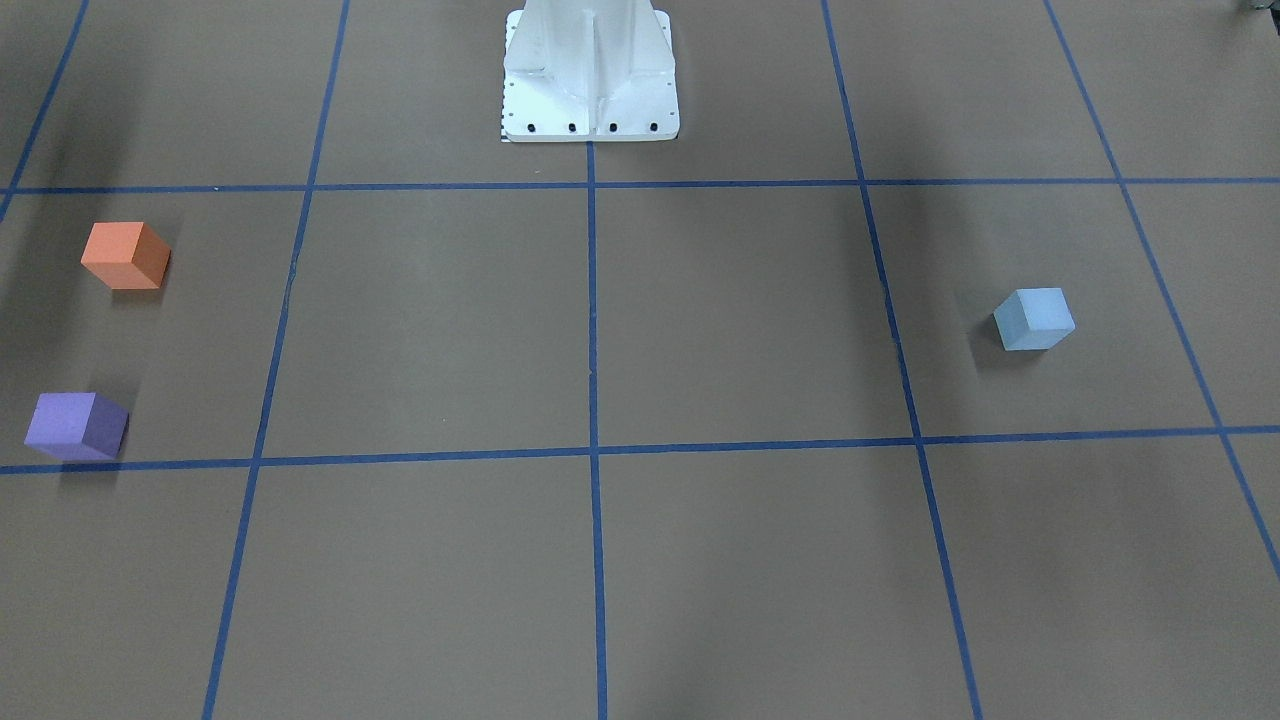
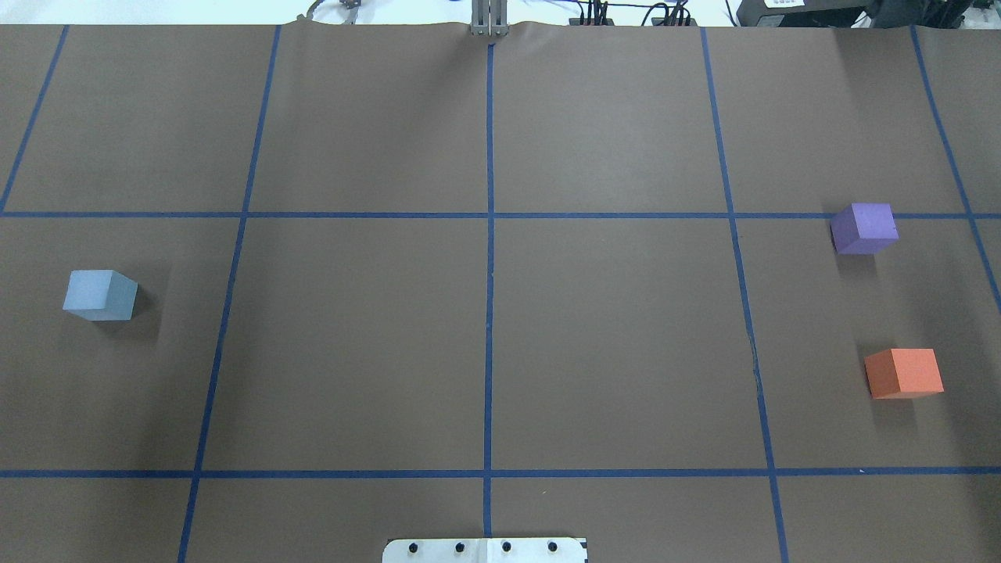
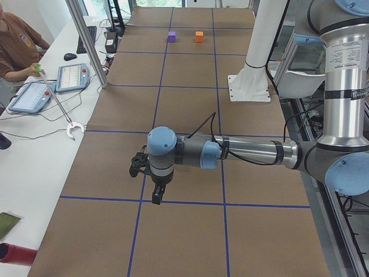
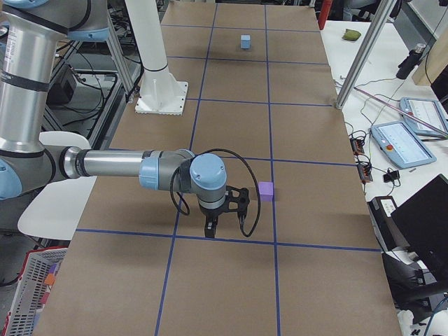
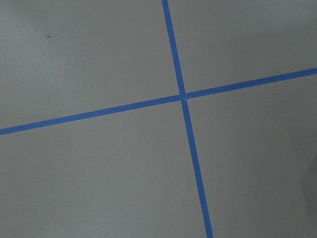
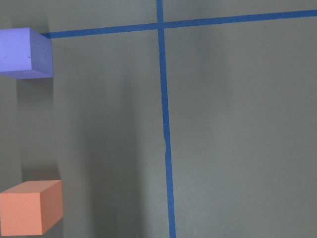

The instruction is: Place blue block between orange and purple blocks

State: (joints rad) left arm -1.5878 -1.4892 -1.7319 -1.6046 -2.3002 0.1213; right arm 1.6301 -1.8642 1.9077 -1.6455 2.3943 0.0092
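Sitting alone: blue cube (image 2: 100, 294), prob. foam

The pale blue block (image 2: 99, 294) sits flat and alone on the robot's left side of the table (image 2: 610, 352), turned a bit askew. The orange block (image 2: 904, 373) and purple block (image 2: 863, 227) are way over on the right. They're near each other with a bare gap between them, purple farther from the robot.
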